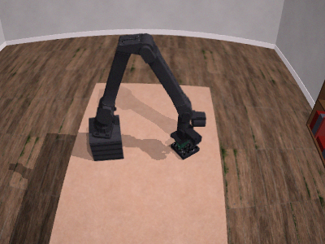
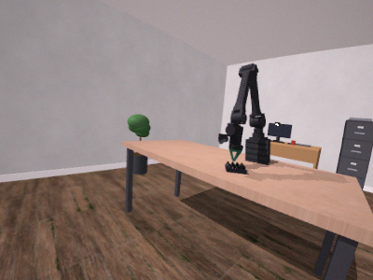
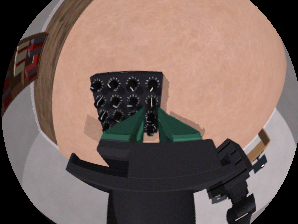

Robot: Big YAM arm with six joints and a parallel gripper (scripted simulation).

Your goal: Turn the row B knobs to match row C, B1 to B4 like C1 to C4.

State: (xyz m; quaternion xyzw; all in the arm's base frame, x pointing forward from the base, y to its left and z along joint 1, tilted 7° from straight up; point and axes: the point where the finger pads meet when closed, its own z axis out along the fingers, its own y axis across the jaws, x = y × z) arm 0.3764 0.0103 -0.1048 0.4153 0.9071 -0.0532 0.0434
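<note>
Aligning step, apparently — jaws slightly apart over knob box; next, confirm row B, descend squarely, grip.

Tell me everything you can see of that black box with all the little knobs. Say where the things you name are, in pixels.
The knob box (image 1: 184, 150) (image 2: 236, 168) (image 3: 127, 75) is a dark, squarish block, matte and plastic-looking, sitting upright on the pinkish-tan tabletop. Its top carries rows of round black knobs, four across in the rows farthest from the arm. White lines mark the knobs, pointing various ways, with pale marks ringing them. The pincer's green fingers reach over one edge, hiding some knobs; whether they touch any, I cannot tell.
</note>
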